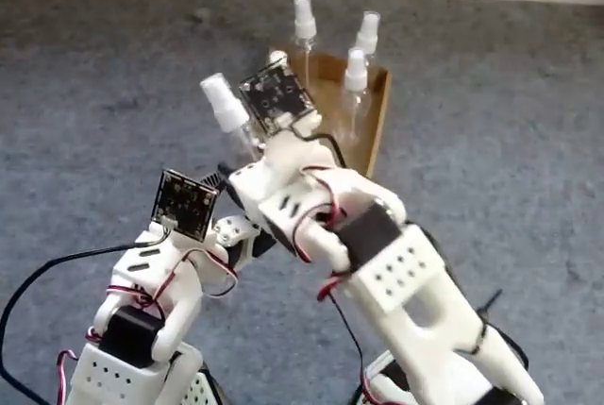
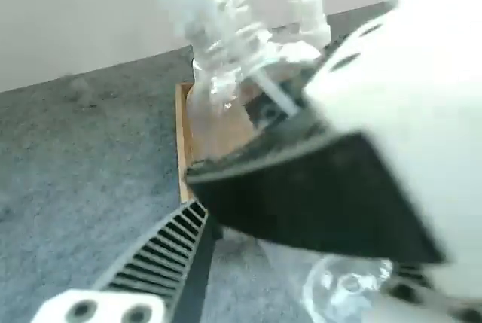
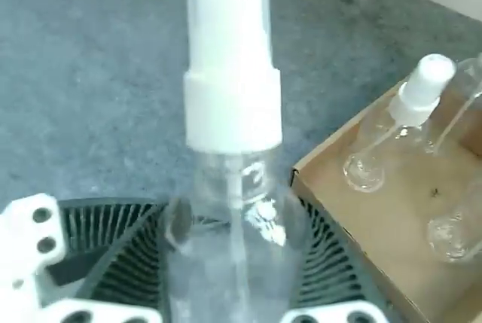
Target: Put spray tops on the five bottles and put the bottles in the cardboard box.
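My right gripper (image 3: 226, 259) is shut on a clear bottle (image 3: 233, 210) with a white spray top (image 3: 232, 89), held upright between the ridged black jaws. From above, that bottle (image 1: 229, 110) is in the air just left of the cardboard box (image 1: 378, 126). Four capped bottles (image 1: 356, 79) stand in the box. The right wrist view has one capped bottle (image 3: 395, 123) near the box's corner. My left gripper (image 1: 238, 233) is raised, tucked under the right arm; its ridged finger (image 2: 162, 263) shows beside a clear bottle base (image 2: 346, 285).
Grey carpet lies all around. The right arm's white body (image 2: 392, 112) sits very close in front of the left wrist camera. The box's near wall (image 3: 301, 180) is right of the held bottle. A pale wall runs along the back.
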Tool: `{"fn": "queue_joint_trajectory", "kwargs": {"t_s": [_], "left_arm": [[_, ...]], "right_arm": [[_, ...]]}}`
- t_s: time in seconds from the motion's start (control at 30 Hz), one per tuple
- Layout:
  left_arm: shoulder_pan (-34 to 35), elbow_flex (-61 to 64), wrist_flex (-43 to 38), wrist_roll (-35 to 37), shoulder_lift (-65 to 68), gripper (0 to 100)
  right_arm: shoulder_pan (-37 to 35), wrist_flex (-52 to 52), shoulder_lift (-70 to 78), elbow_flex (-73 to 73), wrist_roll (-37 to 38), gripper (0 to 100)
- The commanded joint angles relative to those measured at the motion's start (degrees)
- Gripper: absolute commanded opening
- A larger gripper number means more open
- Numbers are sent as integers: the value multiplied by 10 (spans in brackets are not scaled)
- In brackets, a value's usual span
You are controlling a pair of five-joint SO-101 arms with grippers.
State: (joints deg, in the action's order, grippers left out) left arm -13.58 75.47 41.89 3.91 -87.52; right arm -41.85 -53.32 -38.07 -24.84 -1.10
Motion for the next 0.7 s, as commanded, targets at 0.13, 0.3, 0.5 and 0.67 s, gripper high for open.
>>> {"fn": "queue_joint_trajectory", "kwargs": {"t_s": [0.13, 0.3, 0.5, 0.67], "left_arm": [[22, 0, -11, -6, 7, 301], [22, 1, -11, -6, 7, 301], [51, 3, -11, -6, 2, 194], [129, 0, -13, -4, 2, 79]], "right_arm": [[89, -48, -103, 36, -1, 4], [102, -61, -107, 36, -1, 4], [135, 111, -100, -43, -1, 4], [180, 257, -1, -124, 42, 4]]}}
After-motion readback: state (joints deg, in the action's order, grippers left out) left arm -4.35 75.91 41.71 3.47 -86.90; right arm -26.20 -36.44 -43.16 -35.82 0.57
